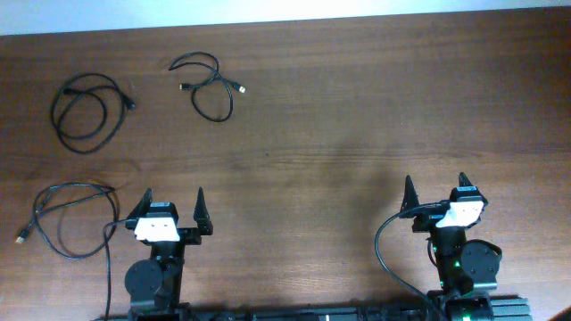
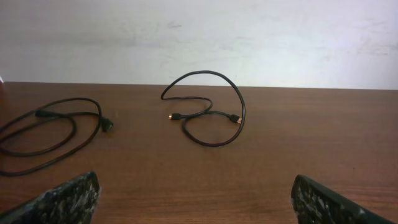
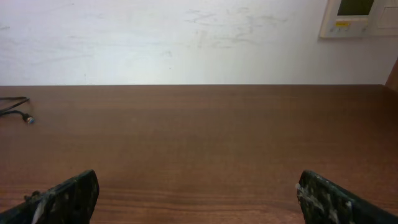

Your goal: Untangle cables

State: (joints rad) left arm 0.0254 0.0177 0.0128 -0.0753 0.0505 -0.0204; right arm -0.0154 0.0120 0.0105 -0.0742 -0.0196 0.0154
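Three separate black cables lie on the brown table. One loose loop (image 1: 87, 111) is at the far left; it shows in the left wrist view (image 2: 53, 127). A smaller cable with small plug ends (image 1: 207, 86) lies right of it, also in the left wrist view (image 2: 211, 112), part of it arching up. A third cable with a light tip (image 1: 64, 217) lies near the left front, beside the left arm. My left gripper (image 1: 173, 203) is open and empty, fingers at the lower corners of its view (image 2: 196, 199). My right gripper (image 1: 436, 190) is open and empty (image 3: 199, 196).
A thicker black wire (image 1: 385, 245) curves from the right arm's base. A cable end (image 3: 18, 112) shows at the far left of the right wrist view. A white wall with a small panel (image 3: 357, 17) stands behind the table's far edge.
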